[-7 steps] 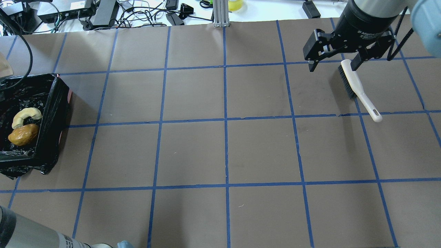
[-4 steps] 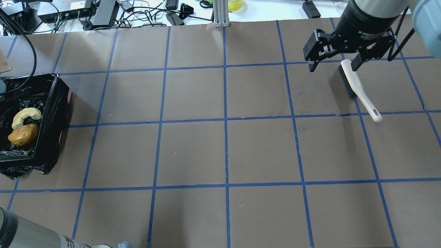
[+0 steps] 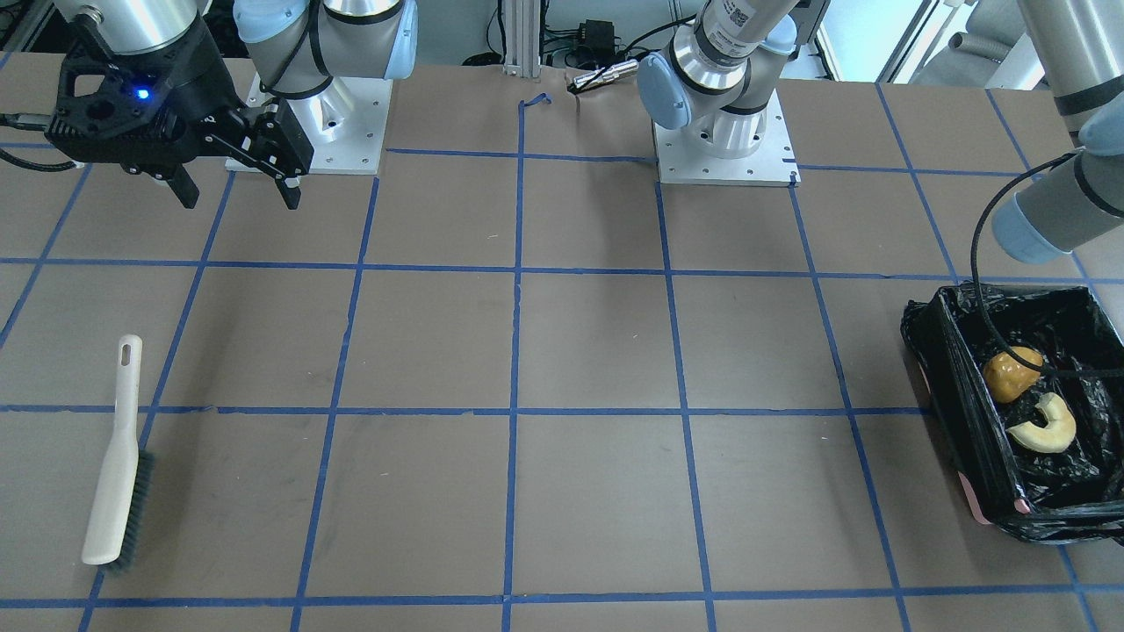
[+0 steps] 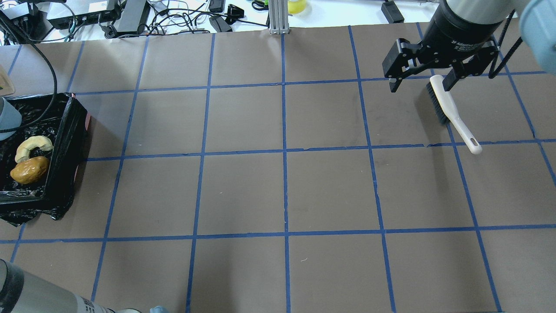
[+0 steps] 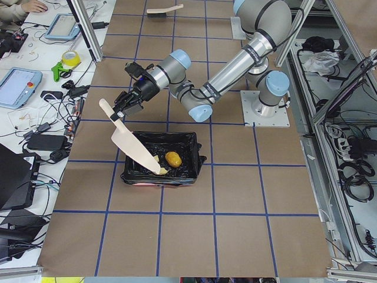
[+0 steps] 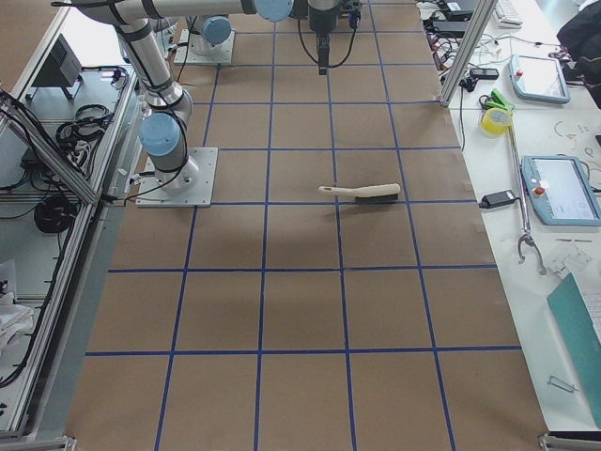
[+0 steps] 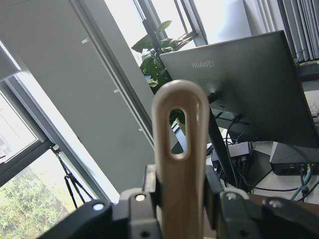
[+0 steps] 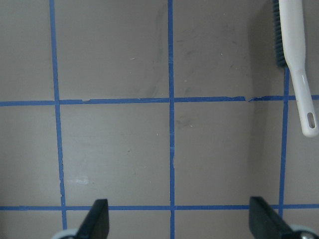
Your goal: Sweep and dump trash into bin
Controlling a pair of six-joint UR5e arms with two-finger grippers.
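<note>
Exterior left shows left gripper (image 5: 121,109) clamping dustpan (image 5: 134,147) tilted into bin (image 5: 159,178); right gripper (image 4: 420,84), jaws spread, hangs near brush (image 4: 447,108).

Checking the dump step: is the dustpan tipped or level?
Tipped. In the left side view the dustpan slopes steeply down from the left gripper, handle high, lip low at the bin.

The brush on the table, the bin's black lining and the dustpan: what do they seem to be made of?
Brush: the handle looks like smooth cream moulded plastic with a hang hole. The dark bristles are probably synthetic.
Bin lining: thin glossy black plastic film, crinkled and catching the light.
Dustpan: smooth beige plastic by the look. It seems rigid and has a moulded hole in its handle.
</note>
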